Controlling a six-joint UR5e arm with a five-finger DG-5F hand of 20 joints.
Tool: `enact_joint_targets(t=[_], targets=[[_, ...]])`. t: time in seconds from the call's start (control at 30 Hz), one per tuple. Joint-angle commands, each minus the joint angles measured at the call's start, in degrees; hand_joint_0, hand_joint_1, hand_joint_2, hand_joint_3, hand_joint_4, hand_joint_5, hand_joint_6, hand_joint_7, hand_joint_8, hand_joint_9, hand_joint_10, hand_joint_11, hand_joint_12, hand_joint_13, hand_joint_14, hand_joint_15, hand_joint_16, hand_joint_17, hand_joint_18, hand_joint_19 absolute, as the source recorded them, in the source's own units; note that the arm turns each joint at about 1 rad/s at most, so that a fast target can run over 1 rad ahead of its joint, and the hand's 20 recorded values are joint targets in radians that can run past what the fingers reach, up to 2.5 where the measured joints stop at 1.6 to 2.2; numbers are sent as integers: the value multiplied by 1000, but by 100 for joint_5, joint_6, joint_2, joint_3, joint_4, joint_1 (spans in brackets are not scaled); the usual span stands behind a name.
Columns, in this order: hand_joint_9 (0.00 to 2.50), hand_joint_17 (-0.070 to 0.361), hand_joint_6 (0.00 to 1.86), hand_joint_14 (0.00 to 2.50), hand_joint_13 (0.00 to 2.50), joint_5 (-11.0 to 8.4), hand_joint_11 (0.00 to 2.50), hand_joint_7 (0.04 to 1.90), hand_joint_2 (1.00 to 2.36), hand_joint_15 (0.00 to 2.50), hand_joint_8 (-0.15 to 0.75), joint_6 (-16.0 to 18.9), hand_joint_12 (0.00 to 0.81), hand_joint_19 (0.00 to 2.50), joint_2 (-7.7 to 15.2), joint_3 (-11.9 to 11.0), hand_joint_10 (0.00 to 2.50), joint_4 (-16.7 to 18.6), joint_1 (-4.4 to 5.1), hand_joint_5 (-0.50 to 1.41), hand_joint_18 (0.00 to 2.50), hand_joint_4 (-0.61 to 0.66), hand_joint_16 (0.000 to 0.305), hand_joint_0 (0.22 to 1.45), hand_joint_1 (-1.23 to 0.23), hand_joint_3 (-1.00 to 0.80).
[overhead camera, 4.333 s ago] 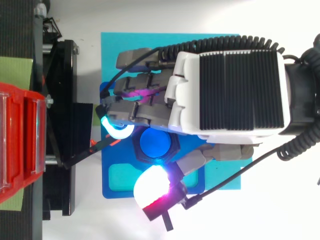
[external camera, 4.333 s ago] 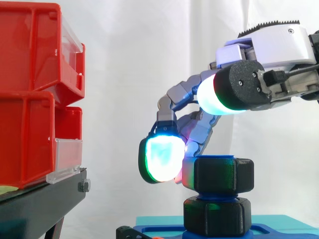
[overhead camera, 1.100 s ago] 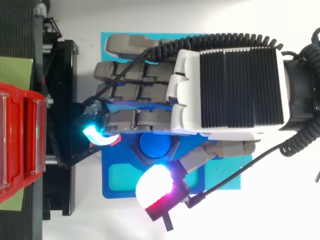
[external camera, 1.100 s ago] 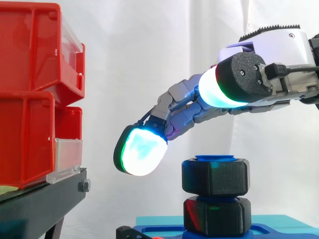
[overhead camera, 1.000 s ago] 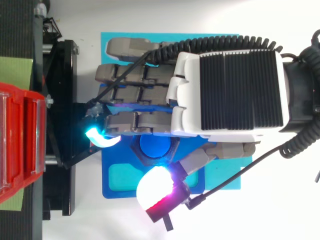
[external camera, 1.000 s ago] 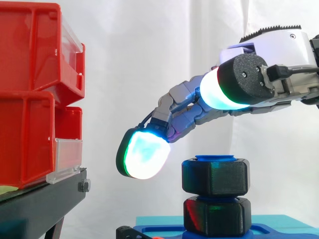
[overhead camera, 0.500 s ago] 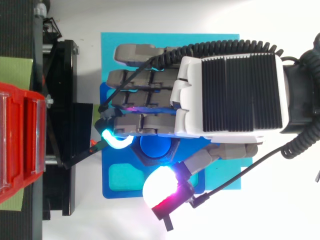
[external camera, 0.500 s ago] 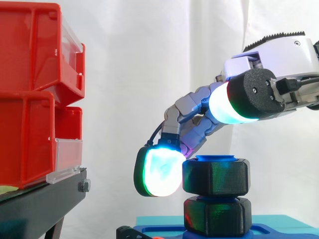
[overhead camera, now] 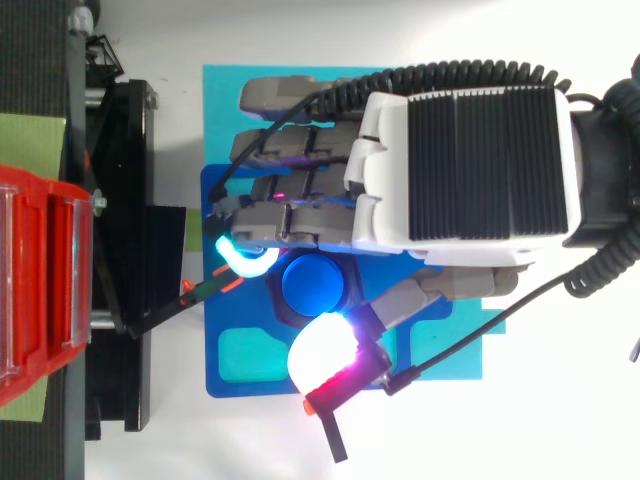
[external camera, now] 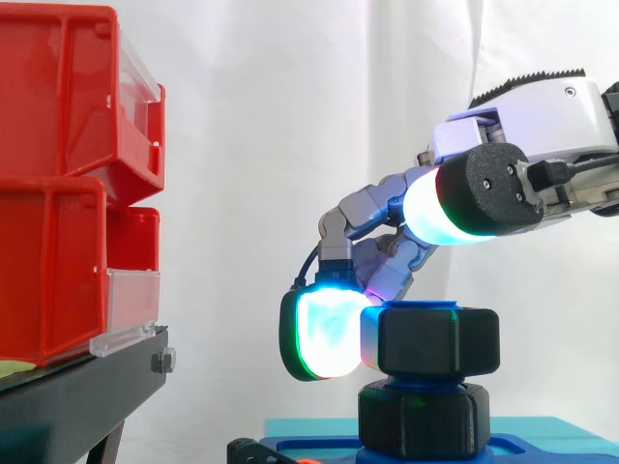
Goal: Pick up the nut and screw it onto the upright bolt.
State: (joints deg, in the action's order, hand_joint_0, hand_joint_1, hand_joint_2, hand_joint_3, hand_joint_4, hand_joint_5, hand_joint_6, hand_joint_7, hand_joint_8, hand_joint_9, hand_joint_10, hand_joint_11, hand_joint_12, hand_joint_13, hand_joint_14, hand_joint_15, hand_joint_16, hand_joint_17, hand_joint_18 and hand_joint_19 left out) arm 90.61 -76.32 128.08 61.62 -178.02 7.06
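A black hexagonal nut (external camera: 437, 340) sits on the upright blue bolt (overhead camera: 310, 280), above a second black hexagonal piece (external camera: 424, 420) at the bolt's foot. The bolt stands on a blue base plate (overhead camera: 240, 352). My hand (overhead camera: 460, 170) reaches in from the right, above the bolt. Its fingers curl down round the nut's left side, and a glowing fingertip (external camera: 329, 333) presses against the nut. The glowing thumb pad (overhead camera: 325, 355) sits at the nut's opposite side in the top view; in the side view it hangs higher than the nut.
Red bins (external camera: 58, 193) are stacked on a black stand (external camera: 77, 396) at the left, close to the fingertips. The base plate lies on a cyan mat (overhead camera: 230, 90). A white curtain hangs behind.
The fingers were stretched out above and left of the nut a second ago. They have curled down and drawn right against the nut's side, and the nut has shifted slightly.
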Motion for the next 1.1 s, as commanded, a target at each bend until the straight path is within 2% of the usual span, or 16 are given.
enact_joint_targets(t=[0.0, 0.13, 0.43, 0.7, 0.77, 0.83, 0.93, 1.0, 1.07], targets=[[776, 55, 505, 0, 584, 9, 0, 1284, 1000, 0, 270, -5, 280, 0, 6, -1, 0, -4, -38, -22, 225, 192, 25, 528, -202, -500], [907, 49, 504, 0, 661, 18, 0, 1305, 1000, 0, 272, -14, 256, 0, -3, -1, 0, -31, -82, 3, 311, 151, 22, 537, -238, -500], [1143, 35, 504, 0, 835, 88, 0, 1401, 1000, 0, 265, -93, 213, 0, 6, 8, 0, -84, -214, 59, 498, 156, 16, 547, -277, -500], [1457, 23, 609, 0, 1047, 158, 0, 1220, 1000, 0, 248, -190, 160, 147, -3, -1, 0, -189, -328, 75, 756, 126, 10, 543, -250, -500], [1457, 24, 603, 0, 1044, 176, 0, 1236, 1000, 0, 251, -199, 161, 152, -3, -1, 0, -198, -354, 74, 770, 119, 11, 540, -239, -500], [1388, 29, 500, 0, 986, 202, 0, 1388, 1000, 0, 260, -208, 183, 123, -3, -1, 0, -189, -363, 69, 686, 146, 13, 534, -207, -500], [1252, 38, 505, 0, 900, 238, 0, 1207, 1000, 0, 261, -208, 209, 107, -3, -88, 0, -198, -398, 4, 599, 163, 17, 525, -171, -500], [1189, 42, 505, 0, 870, 299, 0, 1104, 1000, 0, 261, -208, 219, 106, -3, -282, 0, -259, -416, -22, 567, 206, 19, 520, -159, -500], [1151, 46, 505, 0, 836, 317, 0, 1026, 1000, 0, 259, -216, 226, 105, -3, -352, 0, -286, -416, -39, 544, 235, 21, 516, -153, -500]])
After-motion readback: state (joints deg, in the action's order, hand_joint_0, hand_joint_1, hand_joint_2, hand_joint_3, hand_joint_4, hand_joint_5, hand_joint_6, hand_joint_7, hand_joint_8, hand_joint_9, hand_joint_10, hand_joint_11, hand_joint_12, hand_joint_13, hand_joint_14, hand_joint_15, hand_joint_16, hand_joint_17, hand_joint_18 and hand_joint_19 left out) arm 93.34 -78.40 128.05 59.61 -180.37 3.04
